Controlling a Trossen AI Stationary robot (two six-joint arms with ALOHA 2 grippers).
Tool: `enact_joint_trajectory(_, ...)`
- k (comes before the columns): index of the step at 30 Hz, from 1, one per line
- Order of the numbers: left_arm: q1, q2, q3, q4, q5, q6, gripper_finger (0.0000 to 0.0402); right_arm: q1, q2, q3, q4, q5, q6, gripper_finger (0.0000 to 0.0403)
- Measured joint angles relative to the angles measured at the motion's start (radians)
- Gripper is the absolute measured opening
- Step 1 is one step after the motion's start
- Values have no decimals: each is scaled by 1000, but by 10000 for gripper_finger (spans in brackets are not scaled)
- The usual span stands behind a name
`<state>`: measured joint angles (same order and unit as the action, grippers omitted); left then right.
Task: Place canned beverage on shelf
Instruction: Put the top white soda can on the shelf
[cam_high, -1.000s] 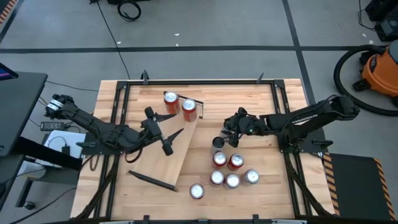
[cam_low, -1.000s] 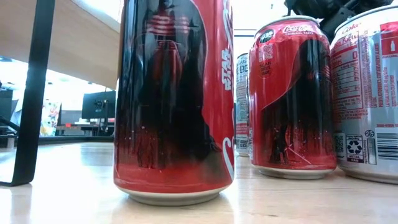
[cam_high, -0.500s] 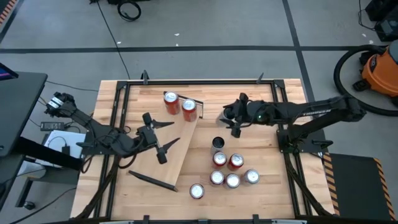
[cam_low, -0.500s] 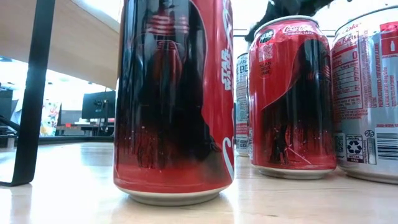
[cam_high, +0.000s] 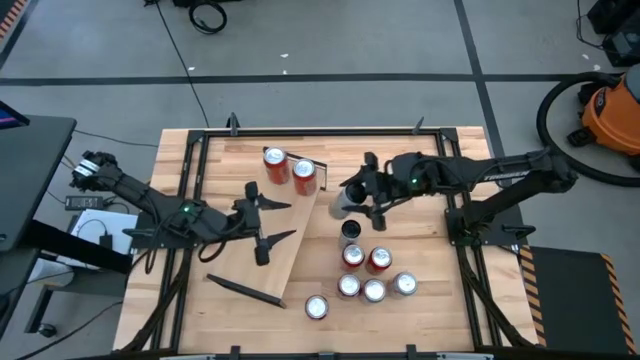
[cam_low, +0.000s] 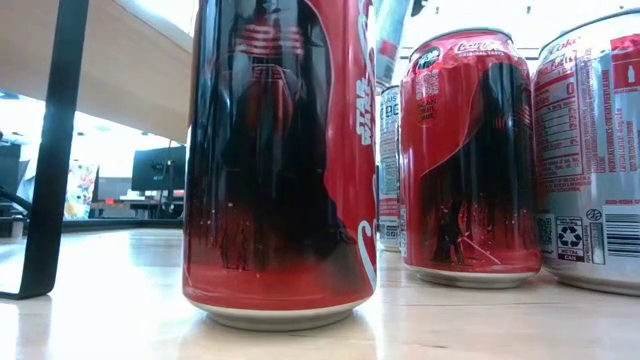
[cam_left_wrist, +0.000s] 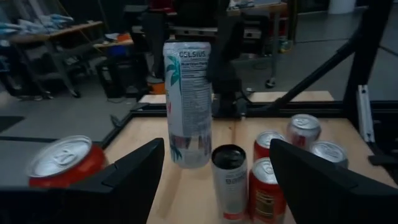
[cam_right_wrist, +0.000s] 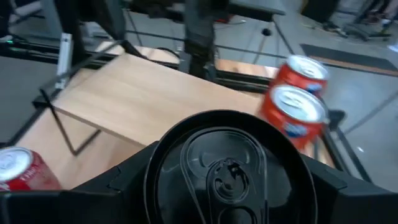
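Observation:
My right gripper is shut on a tall white canned beverage, held in the air between the shelf and a cluster of cans on the table. The shelf is a pale wood plank lying aslant at centre left. Two red cans stand on its far end. My left gripper hovers open over the plank, its fingers pointing toward the held can and touching nothing. My right gripper pinches the white can between its two fingers, one on each side just below the top rim. The fingers come from the table's right, slanting slightly down. The can hangs tilted, lifted clear of the table and of the other cans.
A slim black-topped can stands just below the held one, with red and silver cans in front of it and a single can near the front edge. A black frame rims the tabletop. The shelf's middle and near end are bare.
My right gripper has risen with the white can, lifting it out of the cluster's far end, and has shifted toward the table's left, nearer the shelf. The can has tilted. My left gripper has turned a little in place and stayed open.

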<state>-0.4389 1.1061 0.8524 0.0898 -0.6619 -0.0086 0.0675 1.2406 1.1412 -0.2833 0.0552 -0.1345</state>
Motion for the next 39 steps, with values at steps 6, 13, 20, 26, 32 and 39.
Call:
enact_joint_trajectory(6,16,0,0,-30,40,-40,302,51,125,136,2,0,-39,277)
enact_joint_trajectory(13,17,0,0,-120,58,-93,302,58,282,289,-17,-39,-78,277)
enact_joint_trajectory(20,-13,-18,0,-184,58,-123,302,54,414,391,-19,-58,-129,277)
enact_joint_trajectory(26,-39,-51,0,-229,46,-139,302,28,500,447,-26,-59,-107,277)
enact_joint_trajectory(32,-69,-90,0,-260,-39,-148,302,1,525,472,-23,-57,-105,277)
enact_joint_trajectory(39,-74,-93,0,-288,-107,-169,302,-25,525,472,-18,-104,-105,284)
